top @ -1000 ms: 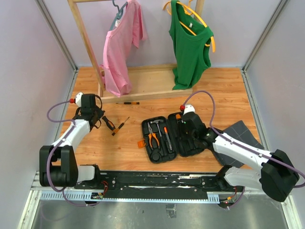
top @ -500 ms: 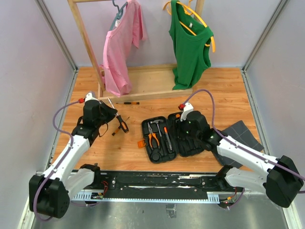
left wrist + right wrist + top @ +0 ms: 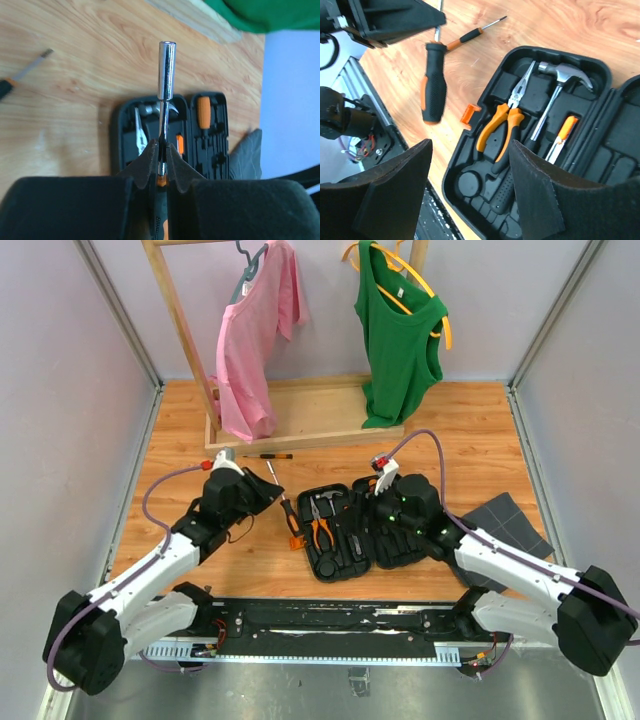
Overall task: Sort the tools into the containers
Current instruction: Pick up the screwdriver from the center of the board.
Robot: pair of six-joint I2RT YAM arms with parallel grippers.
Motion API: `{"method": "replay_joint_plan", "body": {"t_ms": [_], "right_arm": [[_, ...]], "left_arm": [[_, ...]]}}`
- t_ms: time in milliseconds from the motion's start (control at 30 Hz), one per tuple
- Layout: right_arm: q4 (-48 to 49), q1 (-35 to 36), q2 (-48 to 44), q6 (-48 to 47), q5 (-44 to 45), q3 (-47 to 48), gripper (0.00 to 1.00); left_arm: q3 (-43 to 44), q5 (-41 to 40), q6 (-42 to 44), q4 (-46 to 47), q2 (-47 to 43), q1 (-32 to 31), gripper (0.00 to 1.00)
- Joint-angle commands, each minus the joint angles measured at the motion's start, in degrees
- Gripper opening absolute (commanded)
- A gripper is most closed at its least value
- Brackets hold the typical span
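Observation:
The black tool case point(image 3: 330, 565) lies open at the table's centre. Its left half holds orange-handled pliers point(image 3: 500, 131), a hammer point(image 3: 564, 73) and a small orange-and-silver utility knife. My left gripper point(image 3: 160, 146) is shut on the shaft of a black-and-orange screwdriver point(image 3: 166, 70) with a socket tip. It holds the tool in the air just left of the case, with the handle point(image 3: 290, 517) hanging down. My right gripper point(image 3: 470, 150) hovers open over the case point(image 3: 470, 185), with nothing between its fingers. A thin screwdriver point(image 3: 472, 32) lies on the wood beyond.
A wooden clothes rack point(image 3: 300, 430) with a pink and a green garment stands at the back. Another thin screwdriver point(image 3: 268, 456) lies by its base. A dark grey flat cloth point(image 3: 510, 520) sits right of the case. The case's orange latch point(image 3: 469, 114) sticks out on its left side.
My left arm has lifted the black-and-orange screwdriver off the table at the left and carried it right, up to the case. My right gripper has opened wider over the case.

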Motion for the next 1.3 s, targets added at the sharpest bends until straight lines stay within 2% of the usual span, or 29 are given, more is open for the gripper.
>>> {"method": "replay_joint_plan", "body": {"t_ms": [0, 233, 633, 1000, 1267], "right_arm": [[6.64, -0.20, 1.20, 5.94, -5.34, -2.66, 0.64], [10.01, 1.07, 2.34, 10.35, -6.81, -4.94, 0.63], [12.08, 1.27, 7.61, 14.43, -6.70, -4.20, 0.63], [14.04, 1.38, 10.94, 15.33, -8.38, -4.12, 0.50], [14.93, 1.36, 12.32, 15.30, -8.69, -3.33, 0.45]], "left_arm": [[-0.11, -0.09, -3.32, 8.76, 3.58, -5.25, 0.01], [3.20, -1.21, -3.33, 13.53, 11.11, -12.45, 0.00], [7.18, -1.30, -2.43, 16.08, 15.98, -16.46, 0.01], [8.17, -0.88, -2.43, 17.16, 18.08, -16.98, 0.01], [7.96, -0.62, -2.73, 17.41, 18.27, -17.07, 0.01]]}}
